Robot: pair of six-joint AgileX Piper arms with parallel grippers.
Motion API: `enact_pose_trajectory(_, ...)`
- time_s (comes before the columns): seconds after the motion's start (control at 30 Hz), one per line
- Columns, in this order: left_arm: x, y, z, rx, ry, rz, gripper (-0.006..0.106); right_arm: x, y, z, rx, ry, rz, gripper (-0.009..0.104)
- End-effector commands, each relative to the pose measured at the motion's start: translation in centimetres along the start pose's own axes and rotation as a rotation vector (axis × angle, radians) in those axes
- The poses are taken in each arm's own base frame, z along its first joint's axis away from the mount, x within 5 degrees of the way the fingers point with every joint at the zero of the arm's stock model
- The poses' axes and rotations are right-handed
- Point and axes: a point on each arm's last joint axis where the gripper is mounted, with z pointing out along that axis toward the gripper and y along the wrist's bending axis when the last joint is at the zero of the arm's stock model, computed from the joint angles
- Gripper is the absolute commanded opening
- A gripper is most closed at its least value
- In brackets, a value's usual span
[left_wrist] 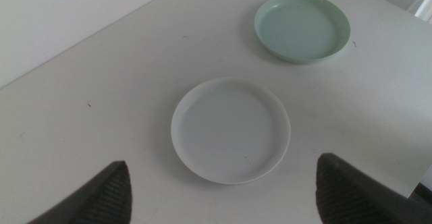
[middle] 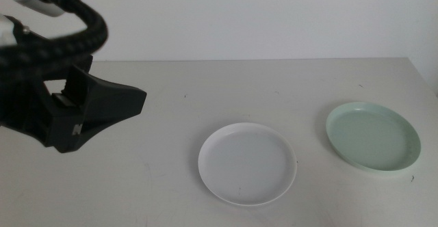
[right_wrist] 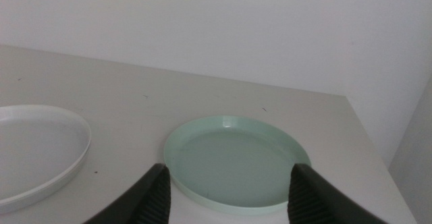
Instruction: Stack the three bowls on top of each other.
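A white bowl with a pale grey inside sits at the table's middle front; it also shows in the left wrist view. A mint green bowl sits apart at the right, also in the left wrist view and the right wrist view. A third bowl does not show separately. My left gripper hangs high above the table's left side, open and empty, looking down on the white bowl. My right gripper is open and empty, well above the table, facing the mint bowl, out of the middle view.
The pale table ends at a right edge just past the mint bowl. A white wall stands behind the table. The left arm's cable sleeve loops at the upper left.
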Motion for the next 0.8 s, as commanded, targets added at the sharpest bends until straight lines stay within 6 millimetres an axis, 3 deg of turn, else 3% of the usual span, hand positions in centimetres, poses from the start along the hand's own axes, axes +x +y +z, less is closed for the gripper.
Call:
enact_pose_trajectory(0.0,-1.2,-0.2,-0.8,0.004,-0.095,-0.011,0.105,-2.2,-0.3,-0.2,0.022,-0.089,-0.011,0.045)
enact_pose_trajectory(0.27,-1.2,-0.2,-0.8,0.004,-0.095,-0.011,0.105,-8.6,-0.7,0.0,0.001,-0.042,-0.013,0.045)
enact_pose_trajectory(0.57,-1.2,-0.2,-0.8,0.004,-0.095,-0.011,0.105,-15.1,-1.2,1.8,-0.034,0.140,-0.045,0.045)
enact_pose_trajectory(0.77,-1.2,-0.2,-0.8,0.004,-0.095,-0.011,0.105,-18.7,-1.5,3.6,-0.036,0.327,0.115,0.045)
